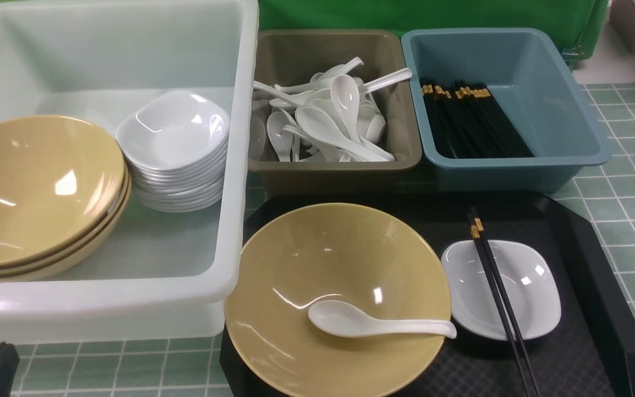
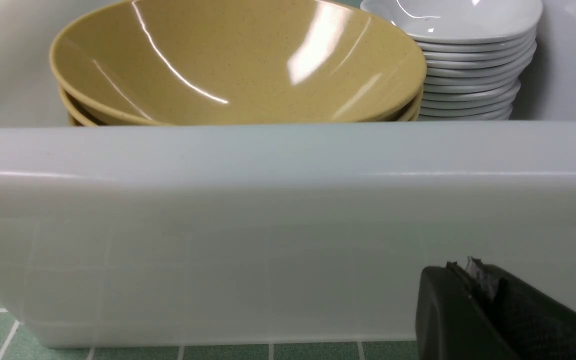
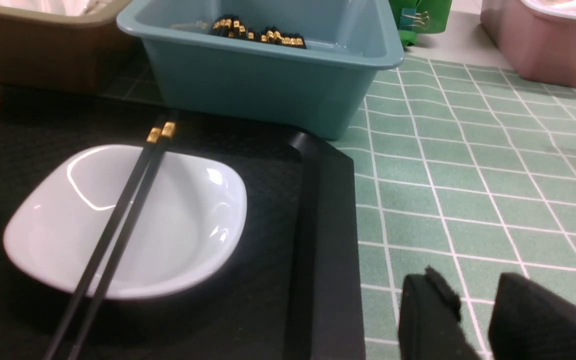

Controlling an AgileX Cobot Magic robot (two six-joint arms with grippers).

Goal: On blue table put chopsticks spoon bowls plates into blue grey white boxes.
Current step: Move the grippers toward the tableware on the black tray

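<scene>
The chopsticks [image 1: 496, 292] lie across the small plate [image 1: 535, 292] on the black tray [image 1: 587, 242], at 3 o'clock from the bowl [image 1: 317, 259]. I judge them light, stiff and slippery, so I would pinch both near the gold bands. My right tool [image 3: 473, 292] is open and empty, and my left tool [image 2: 473, 275] is closed. The plate underneath may slide.

Tan bowls [image 2: 238, 65] stacked beside white plates [image 2: 468, 60] stack inside white box [image 2: 288, 200], w/ left gripper [image 2: 468, 274] closed near its outer wall.
</scene>
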